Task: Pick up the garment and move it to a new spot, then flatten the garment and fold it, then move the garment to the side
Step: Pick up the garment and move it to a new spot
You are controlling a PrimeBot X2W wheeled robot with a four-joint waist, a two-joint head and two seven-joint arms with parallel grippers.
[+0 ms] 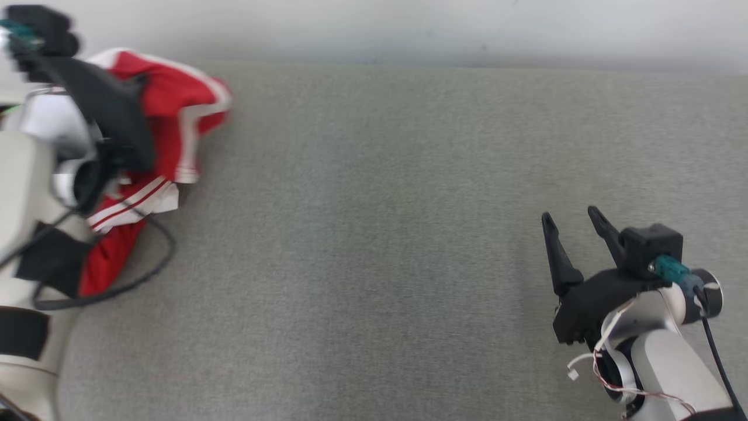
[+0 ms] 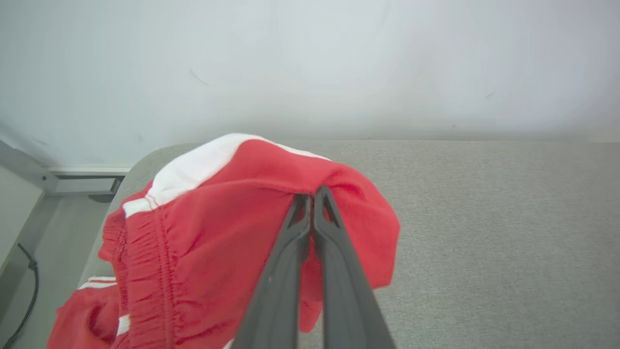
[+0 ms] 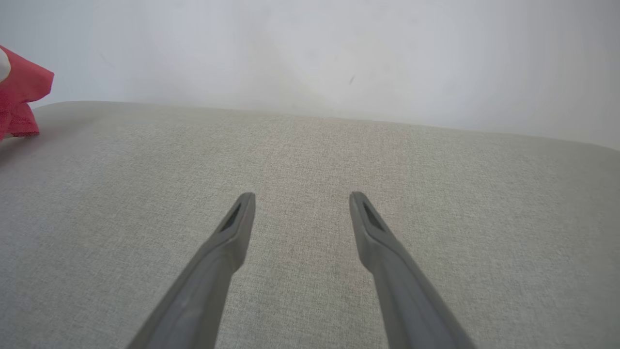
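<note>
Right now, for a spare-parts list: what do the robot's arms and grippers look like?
Both the left gripper and right gripper have two long, dark, tapering fingers, slotted near the tips. The right forearm is pale and glossy, with a black mount, a teal connector and thin white wires. The left forearm is pale too, with black patches and a looping black cable.

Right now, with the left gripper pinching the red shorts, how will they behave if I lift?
Likely floppy: the red shorts bunch and drape at the left gripper, so most should hang and trail. Probably light, being thin cloth. The pinch takes only a small fold, so it might slip.
</note>
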